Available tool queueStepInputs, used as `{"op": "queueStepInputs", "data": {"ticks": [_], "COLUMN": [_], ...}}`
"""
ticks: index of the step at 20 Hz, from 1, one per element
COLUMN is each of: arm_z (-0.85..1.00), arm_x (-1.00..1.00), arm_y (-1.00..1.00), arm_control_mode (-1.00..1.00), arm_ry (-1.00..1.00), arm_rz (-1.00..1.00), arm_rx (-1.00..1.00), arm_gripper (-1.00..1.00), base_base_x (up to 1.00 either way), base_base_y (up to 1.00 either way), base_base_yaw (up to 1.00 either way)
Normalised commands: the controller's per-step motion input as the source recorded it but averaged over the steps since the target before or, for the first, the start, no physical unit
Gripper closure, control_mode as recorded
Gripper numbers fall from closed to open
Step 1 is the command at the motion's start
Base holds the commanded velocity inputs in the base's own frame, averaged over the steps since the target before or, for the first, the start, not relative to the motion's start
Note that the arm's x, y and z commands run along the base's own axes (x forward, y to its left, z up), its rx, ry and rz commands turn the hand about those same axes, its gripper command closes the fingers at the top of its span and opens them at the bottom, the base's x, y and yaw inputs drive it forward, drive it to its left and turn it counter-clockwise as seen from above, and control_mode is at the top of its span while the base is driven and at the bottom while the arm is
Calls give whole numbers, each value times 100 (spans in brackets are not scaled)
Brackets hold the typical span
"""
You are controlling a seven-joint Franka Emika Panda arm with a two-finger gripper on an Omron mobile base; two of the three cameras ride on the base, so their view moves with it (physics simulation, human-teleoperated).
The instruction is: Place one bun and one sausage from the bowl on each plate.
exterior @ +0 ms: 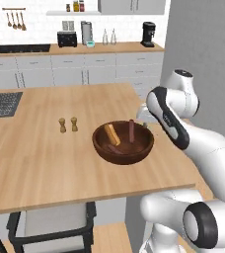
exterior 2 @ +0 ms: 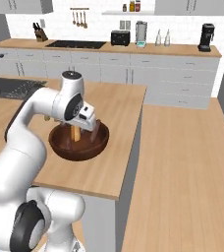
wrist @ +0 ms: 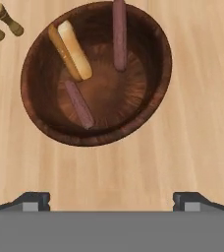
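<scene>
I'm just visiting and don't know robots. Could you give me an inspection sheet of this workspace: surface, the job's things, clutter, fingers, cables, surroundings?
Surface: wooden island counter, with a dark sink set into its far left.
Job's things: dark wooden bowl near the counter's right end, holding one pale bun beside a darker tan bun and two reddish sausages, one leaning on the wall, one low inside. Plates: nothing seen.
Clutter: two small wooden shakers left of the bowl.
Fingers: gripper open, above the counter near the bowl, holding nothing.
Cables: nothing seen.
Surroundings: back counter with toaster and coffee machine; chair under the island.
</scene>
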Motion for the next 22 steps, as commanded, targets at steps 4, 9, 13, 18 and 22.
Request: {"op": "queueStepInputs", "data": {"ticks": [4,9,13,18,22], "arm_z": [-45,-37,-44,-51,-39], "arm_x": [100,99,70,52,50], "arm_y": [34,14,-5,-12,-14], "arm_control_mode": [-100,-100,-100,-100,-100], "arm_ry": [-4,0,0,0,0], "arm_rz": [-6,-14,-21,-22,-18], "arm_rx": [-16,-19,-11,-3,0], "arm_gripper": [-100,-100,-100,-100,-100], "base_base_x": [0,0,0,0,0], "base_base_y": [0,0,0,0,0], "base_base_yaw": [0,0,0,0,0]}}
